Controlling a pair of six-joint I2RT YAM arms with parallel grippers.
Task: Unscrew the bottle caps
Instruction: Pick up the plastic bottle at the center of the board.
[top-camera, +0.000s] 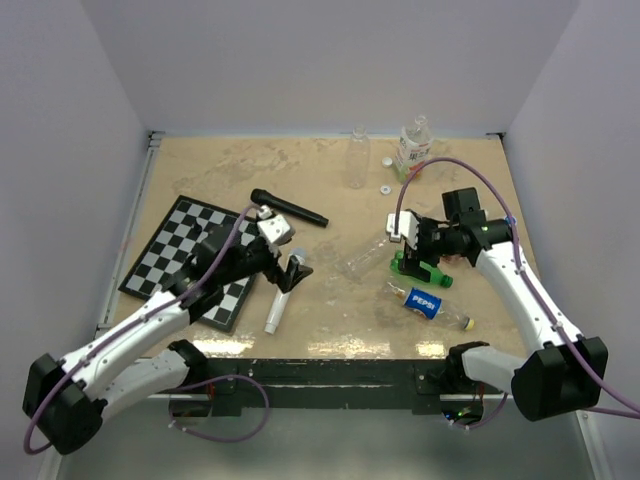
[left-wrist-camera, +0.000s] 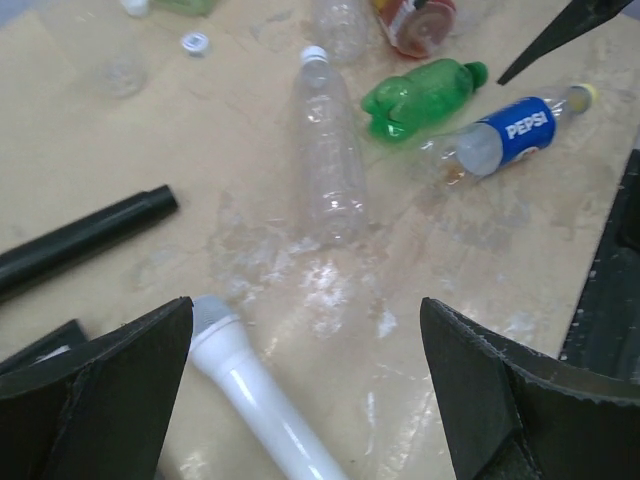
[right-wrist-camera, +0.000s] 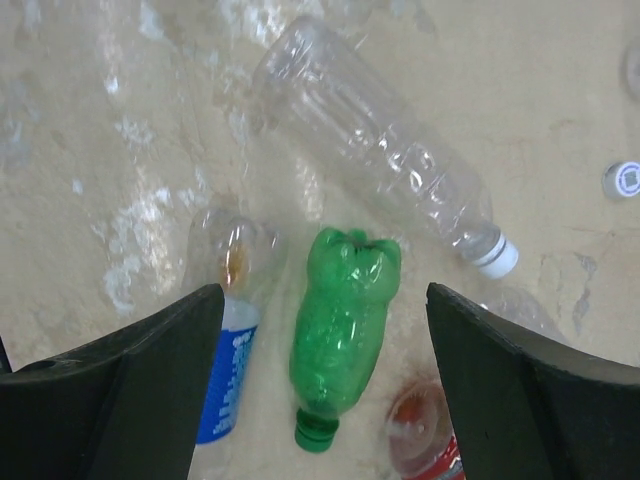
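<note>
1. Though the top view half covers the green bottle (top-camera: 432, 271) with the right gripper (top-camera: 418, 255), the right wrist view shows its green cap (right-wrist-camera: 317, 432) screwed on, between spread fingers touching nothing.
2. The left gripper (left-wrist-camera: 305, 310) is wide open and empty, well left of the green bottle.
3. Three capped bottles lie together: the green bottle, a clear bottle (right-wrist-camera: 380, 150) and a Pepsi bottle (left-wrist-camera: 510, 130). Two loose white caps (top-camera: 386, 160) lie beyond the green bottle.
4. A red bottle (right-wrist-camera: 425, 435) beside the green cap is cut off.

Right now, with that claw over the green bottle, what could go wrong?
The green bottle lies on its side close beside the Pepsi bottle; the open right gripper, coming down, might bump that neighbour. Being round, it could roll away when pinched. The left gripper hangs over the white microphone, not placed to steady it.
</note>
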